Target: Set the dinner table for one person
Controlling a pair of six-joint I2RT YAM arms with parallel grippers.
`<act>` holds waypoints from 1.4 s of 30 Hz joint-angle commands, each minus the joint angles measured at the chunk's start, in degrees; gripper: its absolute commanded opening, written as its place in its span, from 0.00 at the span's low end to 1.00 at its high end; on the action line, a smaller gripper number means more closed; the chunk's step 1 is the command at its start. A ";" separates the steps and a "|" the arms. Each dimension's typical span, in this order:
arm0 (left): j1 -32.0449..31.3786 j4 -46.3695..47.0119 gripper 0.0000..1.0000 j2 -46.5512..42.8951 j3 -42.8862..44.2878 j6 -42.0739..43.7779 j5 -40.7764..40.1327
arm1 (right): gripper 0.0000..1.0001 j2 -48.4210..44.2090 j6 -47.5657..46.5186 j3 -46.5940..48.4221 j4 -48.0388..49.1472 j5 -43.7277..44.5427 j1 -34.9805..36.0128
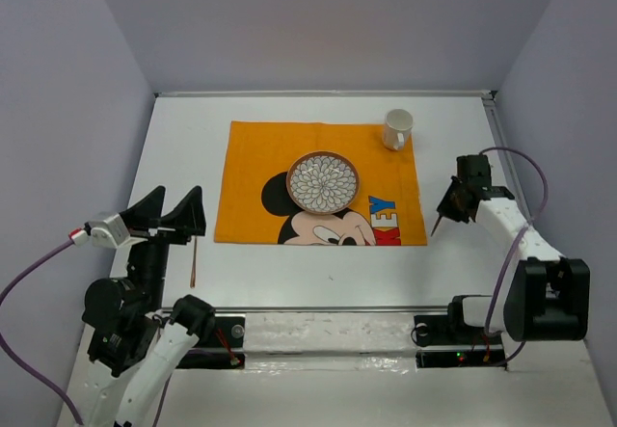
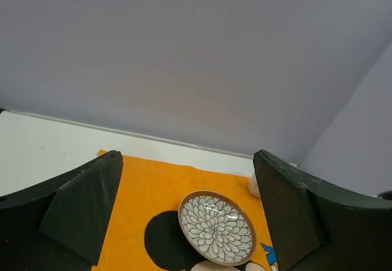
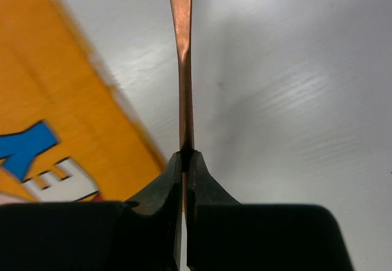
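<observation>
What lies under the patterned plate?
The plate sits on the orange placemat, which lies on the table. It covers the top of the mouse print, so what is printed there cannot be seen.

The white dinner table [image 1: 289, 268] carries an orange placemat [image 1: 253, 172] and, left of it, a thin copper utensil [image 1: 193, 263]

Dinner table [image 1: 289, 273]: large flat plain white rectangular top, level.

"EY" letters on orange placemat [image 1: 251, 157]
</observation>
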 commanded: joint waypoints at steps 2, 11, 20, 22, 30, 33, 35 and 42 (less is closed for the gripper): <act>-0.07 1.56 0.99 3.22 0.63 1.13 -0.08 | 0.00 -7.76 -3.49 9.20 0.95 3.37 12.70; 2.12 1.12 0.99 9.02 0.72 -0.45 -0.35 | 0.00 -5.05 -6.04 10.09 9.47 -9.35 25.02; 5.99 0.68 0.99 15.00 0.90 -2.03 -0.87 | 0.00 9.36 -3.93 13.95 16.24 -9.38 25.02; 6.52 0.33 0.99 16.23 0.99 -2.56 -1.14 | 0.00 12.96 -3.58 14.57 18.08 -8.85 25.02; 7.75 -2.05 0.99 21.51 1.87 -3.88 -0.35 | 0.00 21.49 -3.58 17.64 20.46 -7.71 24.50; 7.84 -3.10 0.99 22.12 2.30 -4.23 -0.26 | 0.00 23.52 -2.79 18.08 20.46 -7.27 24.50; 7.75 -4.32 0.99 23.00 2.92 -4.49 -0.43 | 0.00 24.75 -2.79 18.17 20.46 -7.36 24.50; 7.75 -8.89 0.99 26.43 4.76 -6.07 -0.26 | 0.00 26.86 -3.23 17.91 19.32 -4.81 23.97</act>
